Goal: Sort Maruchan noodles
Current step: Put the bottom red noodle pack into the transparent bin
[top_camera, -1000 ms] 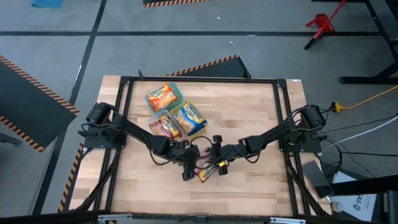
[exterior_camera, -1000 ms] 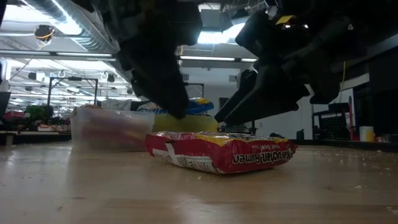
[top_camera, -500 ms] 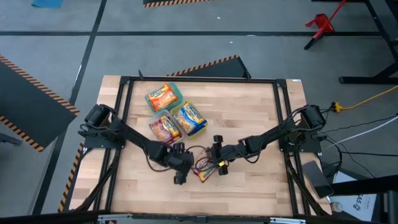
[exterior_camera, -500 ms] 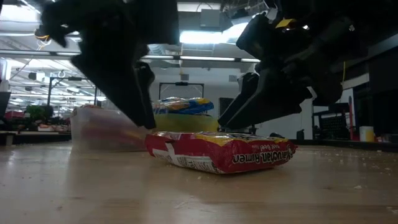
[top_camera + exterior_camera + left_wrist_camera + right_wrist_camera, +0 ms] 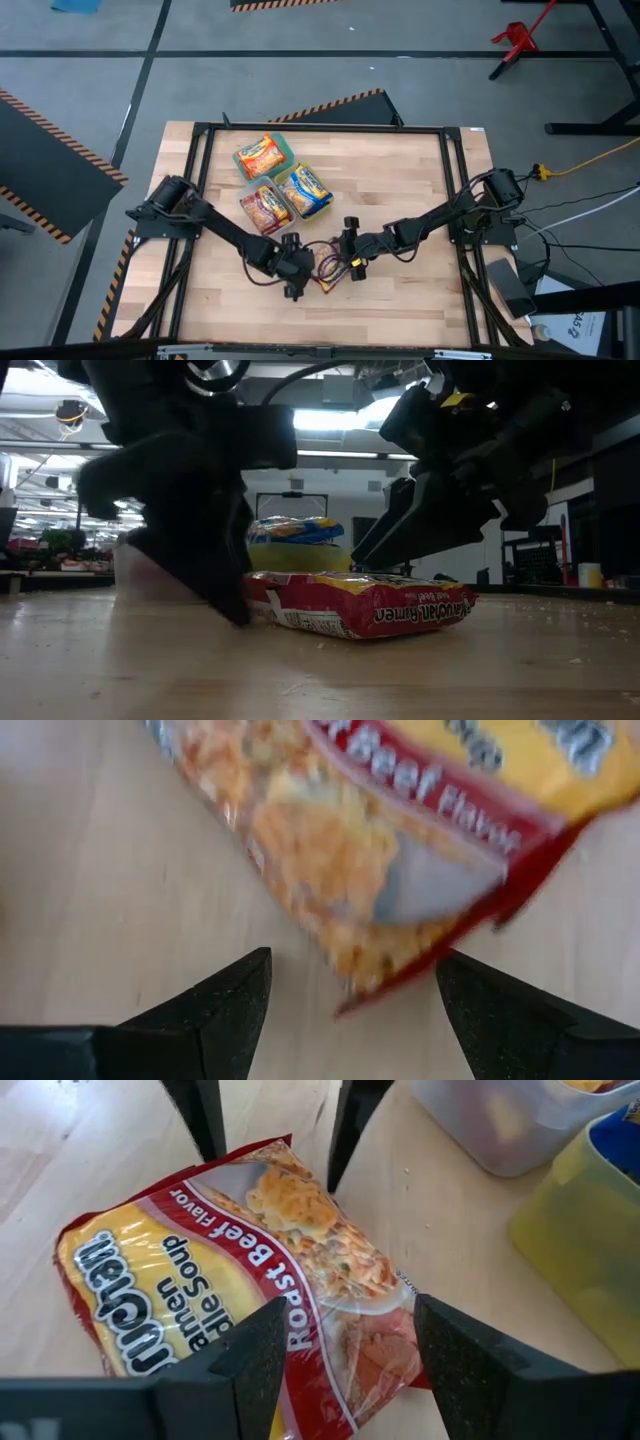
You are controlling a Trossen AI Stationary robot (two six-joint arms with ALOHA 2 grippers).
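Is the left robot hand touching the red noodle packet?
Cannot tell. In the left wrist view, the left gripper has open fingers either side of the red noodle packet's corner, with bare table showing between; the low view hides the meeting point.

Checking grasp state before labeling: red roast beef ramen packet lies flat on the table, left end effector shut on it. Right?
Not quite. The roast beef ramen packet does lie flat on the table, but the left end effector is open, one finger on either side of the packet's end; the left wrist view shows it.
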